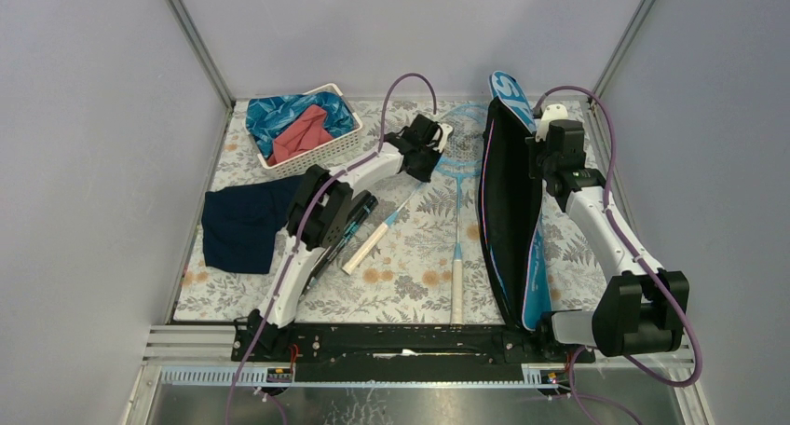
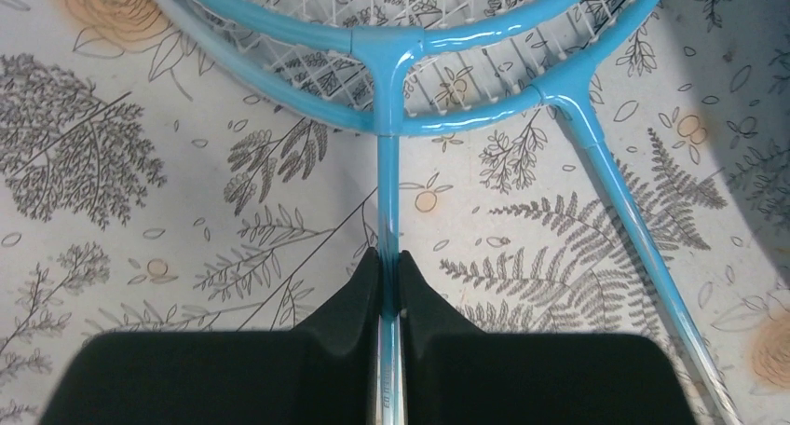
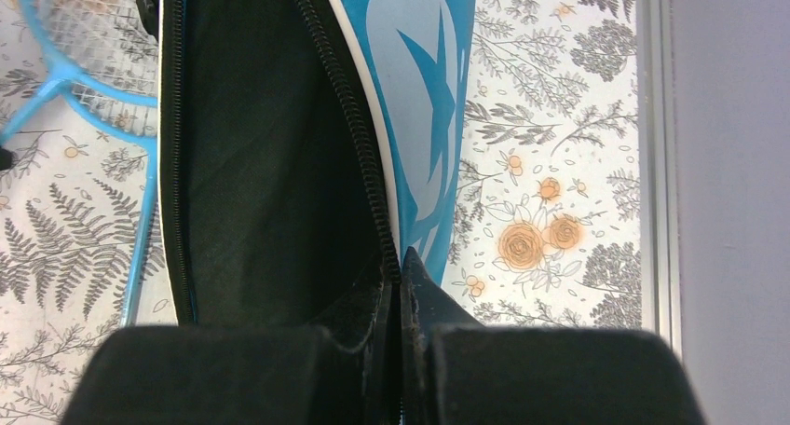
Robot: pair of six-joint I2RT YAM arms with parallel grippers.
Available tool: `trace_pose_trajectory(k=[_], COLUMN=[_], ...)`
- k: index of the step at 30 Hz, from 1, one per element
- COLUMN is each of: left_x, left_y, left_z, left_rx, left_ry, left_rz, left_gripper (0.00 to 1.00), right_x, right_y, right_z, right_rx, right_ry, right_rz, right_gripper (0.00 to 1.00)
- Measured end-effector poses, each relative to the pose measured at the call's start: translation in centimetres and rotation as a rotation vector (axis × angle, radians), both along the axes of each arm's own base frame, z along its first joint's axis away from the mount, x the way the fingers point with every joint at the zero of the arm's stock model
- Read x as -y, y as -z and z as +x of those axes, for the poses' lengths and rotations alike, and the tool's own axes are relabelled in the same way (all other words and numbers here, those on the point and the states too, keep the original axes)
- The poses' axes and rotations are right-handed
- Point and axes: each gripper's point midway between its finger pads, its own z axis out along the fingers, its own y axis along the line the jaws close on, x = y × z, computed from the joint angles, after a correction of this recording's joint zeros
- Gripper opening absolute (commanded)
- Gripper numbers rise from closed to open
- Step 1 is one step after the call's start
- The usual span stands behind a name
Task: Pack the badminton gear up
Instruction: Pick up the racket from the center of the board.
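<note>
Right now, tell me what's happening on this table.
The left arm has its jaws shut on the shaft of one blue racket, just below the head, which overlaps the second racket. The right arm has its jaws pinched on the zipper edge of the blue bag, holding it open. Neither racket is in the bag yet. The black tube lies beside the left arm.

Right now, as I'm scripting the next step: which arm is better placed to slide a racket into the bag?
Left. The left pincer grips a racket by its shaft, just below the head. The right pincer pinches the bag at its zipper edge, holding it open.
</note>
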Motion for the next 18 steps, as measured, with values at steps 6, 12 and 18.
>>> trace_pose_trajectory(k=[6, 12, 18], left_x=[-0.8, -1.6, -2.6], left_y=[-4.1, -9.0, -12.0], left_z=[-0.1, -0.6, -2.4], left_rx=[-0.002, 0.027, 0.048], left_ry=[-0.042, -0.058, -0.05], left_rz=[-0.081, -0.167, -0.2], left_gripper=[0.0, 0.0, 0.0], right_x=[1.1, 1.9, 2.1], right_y=[-0.7, -1.9, -2.9], right_z=[0.0, 0.0, 0.3], right_rx=[0.003, 0.006, 0.027], right_ry=[0.043, 0.073, 0.083], right_rz=[-0.025, -0.052, -0.054], right_gripper=[0.0, 0.0, 0.0])
